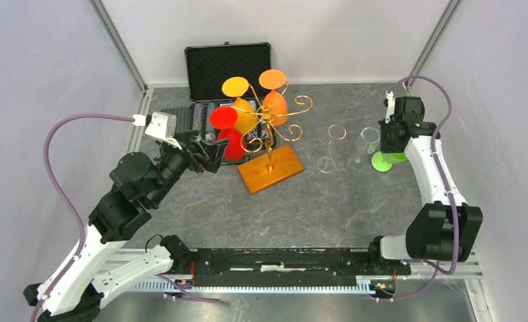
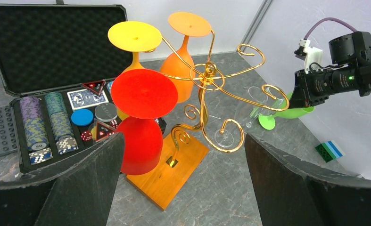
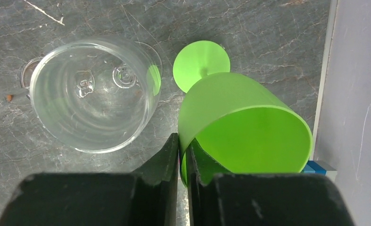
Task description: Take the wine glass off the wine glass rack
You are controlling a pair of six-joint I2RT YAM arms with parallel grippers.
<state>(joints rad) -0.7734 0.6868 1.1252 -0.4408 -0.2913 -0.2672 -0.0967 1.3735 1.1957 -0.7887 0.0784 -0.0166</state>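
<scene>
Grey desk [image 1: 200,208]: right gripper [image 3: 182,143] clamps a green glass [image 3: 240,122], seemingly unracked, near the right edge; left gripper [image 1: 213,153], jaws apart, faces the red glass [image 2: 138,146] on the rack [image 2: 207,77].

You see the wine glass rack [image 1: 270,157] standing mid-table, with a red wine glass [image 1: 229,134], a yellow wine glass [image 1: 241,102] and an orange wine glass [image 1: 274,99] hanging upside down on it. Your left gripper [image 1: 215,157] sits just beside the red one, fingers spread. Your right gripper [image 1: 390,146] is well apart, down at a green wine glass [image 1: 382,162] next to a clear glass [image 1: 367,139].
</scene>
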